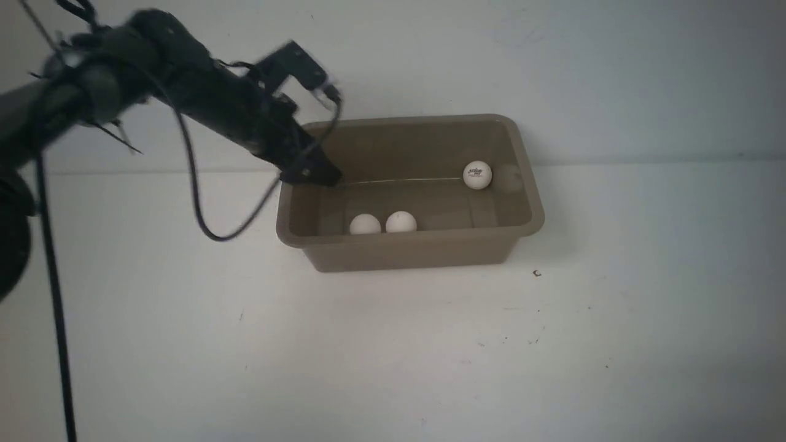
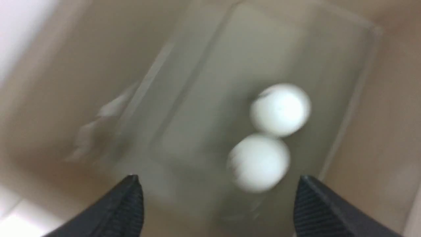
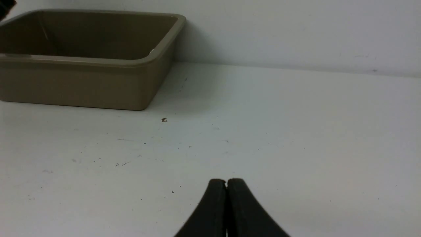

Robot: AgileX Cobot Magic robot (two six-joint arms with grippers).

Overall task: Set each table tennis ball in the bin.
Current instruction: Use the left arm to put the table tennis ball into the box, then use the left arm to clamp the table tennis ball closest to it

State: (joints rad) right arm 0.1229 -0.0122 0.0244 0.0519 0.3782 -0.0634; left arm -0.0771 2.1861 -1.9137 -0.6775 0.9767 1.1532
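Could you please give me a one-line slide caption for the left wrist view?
Open left gripper over the bin, two balls side by side on its floor.

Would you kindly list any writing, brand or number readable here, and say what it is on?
Small dark logo on the table tennis ball at the right end of the bin: too small and blurred to read.
No other text shows in any view.

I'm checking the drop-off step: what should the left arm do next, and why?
Probably move the left gripper left, clear of the bin. Its jaws stand open with nothing between them, two table tennis balls lie on the bin floor below it, the logo ball sits toward the right end, and no ball shows on the table.
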